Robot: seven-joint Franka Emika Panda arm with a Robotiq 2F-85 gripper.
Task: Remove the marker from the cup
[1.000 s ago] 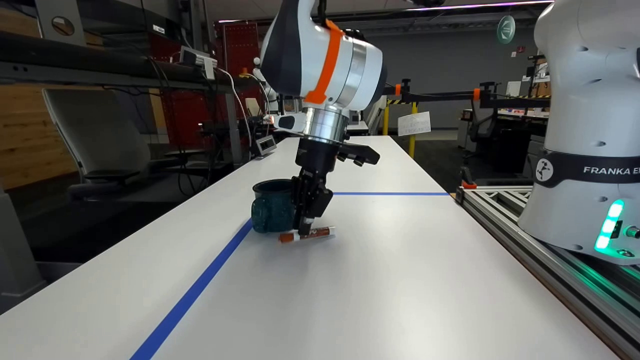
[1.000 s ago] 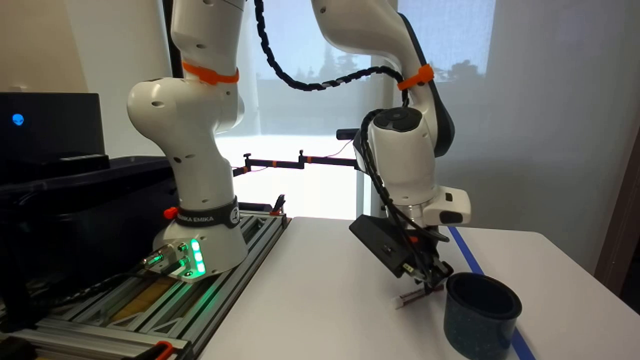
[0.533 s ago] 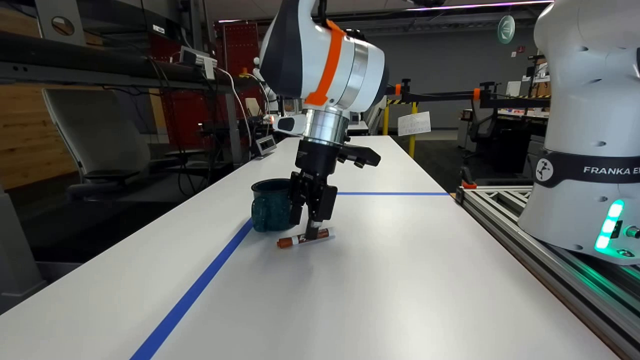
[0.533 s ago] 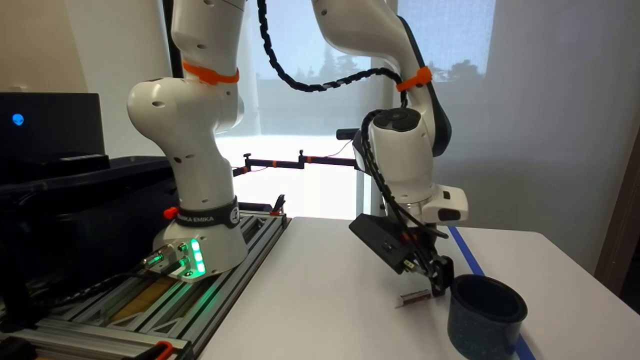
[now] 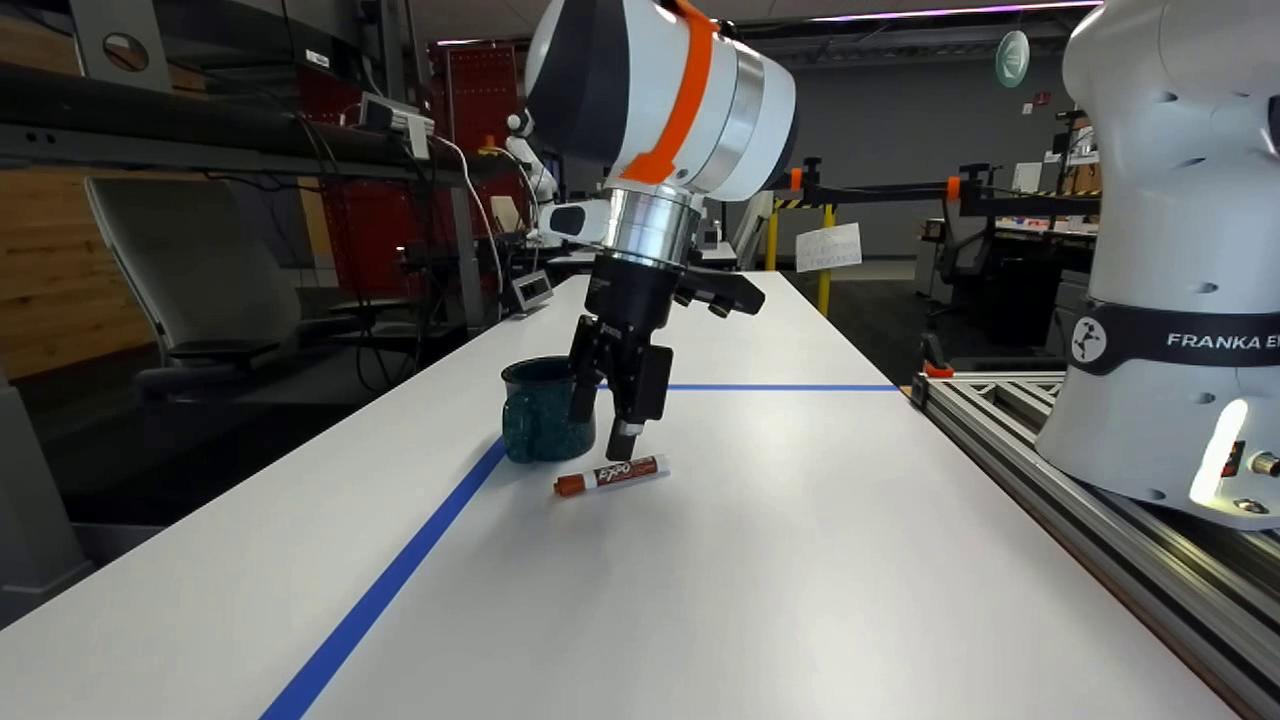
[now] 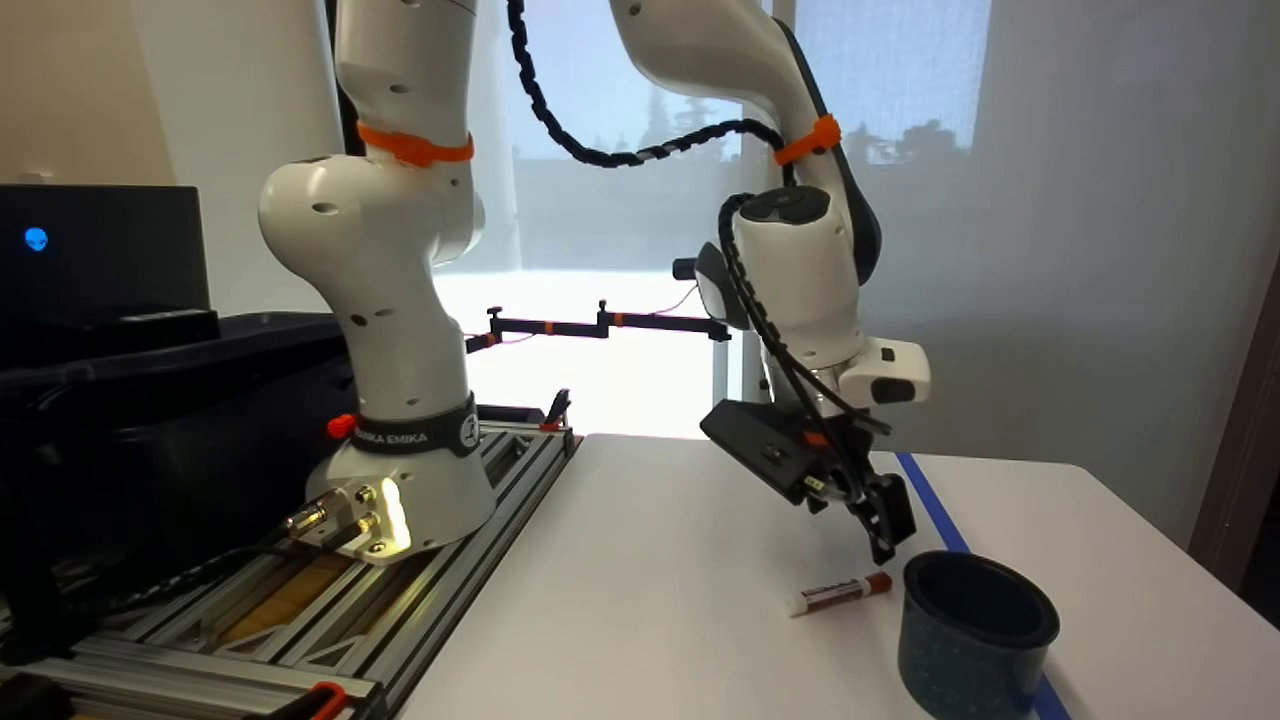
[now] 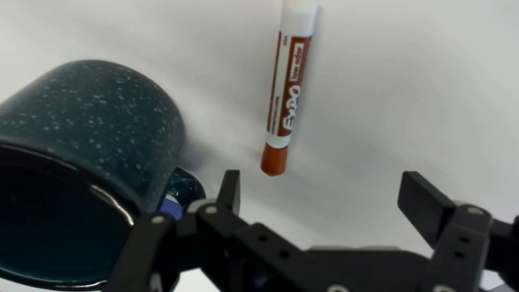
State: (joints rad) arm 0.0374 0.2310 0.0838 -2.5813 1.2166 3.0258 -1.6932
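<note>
pincer: parted, holding nothing | marker: below pincer, on table | cup: upright, beside pincer | step: removal apparently complete | next: likely retreat upward, clearing cup

1 red-brown-and-white Expo marker lies flat just beside 1 upright, speckled dark-teal cup.

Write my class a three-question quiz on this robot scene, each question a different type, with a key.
1. True or false: the marker lies on the table, outside the cup.
2. Choose one: the gripper is (A) shut on the cup; (B) open, holding nothing; (C) shut on the marker.
3. Fill in: the largest word printed on the marker is ____.
Key: 1 true; 2 B; 3 EXPO.
</note>
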